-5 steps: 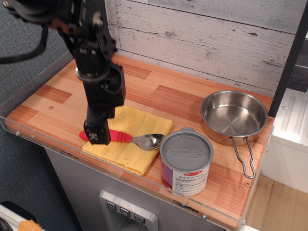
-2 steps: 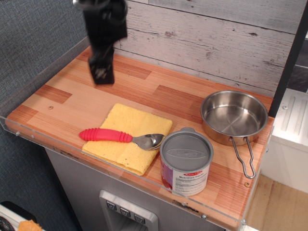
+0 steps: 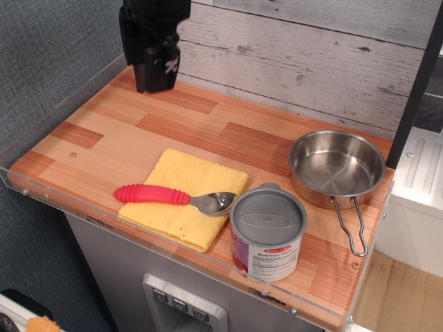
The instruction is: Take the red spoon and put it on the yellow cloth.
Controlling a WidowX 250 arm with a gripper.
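The red spoon [image 3: 152,194] lies flat on the yellow cloth [image 3: 197,176]. Its ribbed red handle points left, with its end just past the cloth's left edge. Its silver bowl [image 3: 214,203] rests on the cloth next to the tin can. My gripper [image 3: 156,83] is black and raised high above the back left of the counter, far from the spoon. It holds nothing, and its jaws look parted.
A tin can with a grey lid [image 3: 267,234] stands at the front, touching the cloth's right corner. A steel pan with a wire handle [image 3: 336,169] sits at the right. A clear acrylic rim [image 3: 83,211] edges the wooden counter, and a plank wall stands behind.
My gripper has let go of the spoon's handle and risen up and back to the far left. The spoon stays on the cloth.
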